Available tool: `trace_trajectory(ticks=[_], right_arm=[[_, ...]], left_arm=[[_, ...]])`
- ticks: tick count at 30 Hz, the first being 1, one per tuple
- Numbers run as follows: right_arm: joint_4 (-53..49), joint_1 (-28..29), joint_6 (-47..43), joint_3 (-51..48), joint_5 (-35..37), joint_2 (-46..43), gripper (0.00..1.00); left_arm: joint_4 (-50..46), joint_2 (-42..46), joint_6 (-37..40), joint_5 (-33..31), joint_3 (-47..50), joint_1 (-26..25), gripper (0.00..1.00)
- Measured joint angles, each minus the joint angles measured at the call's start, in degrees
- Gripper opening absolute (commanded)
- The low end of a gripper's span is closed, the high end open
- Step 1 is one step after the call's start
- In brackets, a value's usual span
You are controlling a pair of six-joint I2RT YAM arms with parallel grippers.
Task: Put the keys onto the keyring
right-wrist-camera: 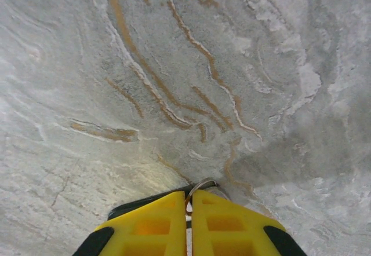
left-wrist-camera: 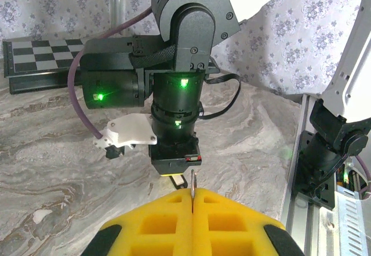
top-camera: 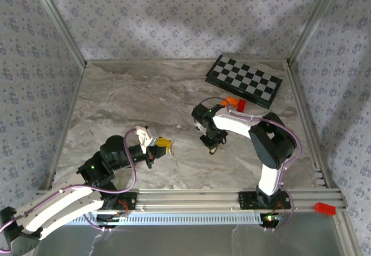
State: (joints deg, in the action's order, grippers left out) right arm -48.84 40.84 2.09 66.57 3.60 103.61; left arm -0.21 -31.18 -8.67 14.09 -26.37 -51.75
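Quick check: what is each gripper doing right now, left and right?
The left gripper is closed on a thin metal ring, seen edge-on.
The right gripper is closed on the keyring.

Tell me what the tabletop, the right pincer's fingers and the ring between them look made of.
The tabletop looks like marble, grey with brown veins and a matte finish; it could equally be a printed laminate. The fingers of the right pincer look like yellow moulded plastic, going by their recessed pockets. The ring looks like thin silvery metal wire, going by its glint.
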Motion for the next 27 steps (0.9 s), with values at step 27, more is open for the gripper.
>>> trace_trajectory(ticks=[27], right_arm=[[5.88, -4.11, 0.02, -4.57, -11.98, -4.04, 0.05]], left_arm=[[0.02, 0.5, -0.02, 0.02, 0.11, 0.0, 0.0]])
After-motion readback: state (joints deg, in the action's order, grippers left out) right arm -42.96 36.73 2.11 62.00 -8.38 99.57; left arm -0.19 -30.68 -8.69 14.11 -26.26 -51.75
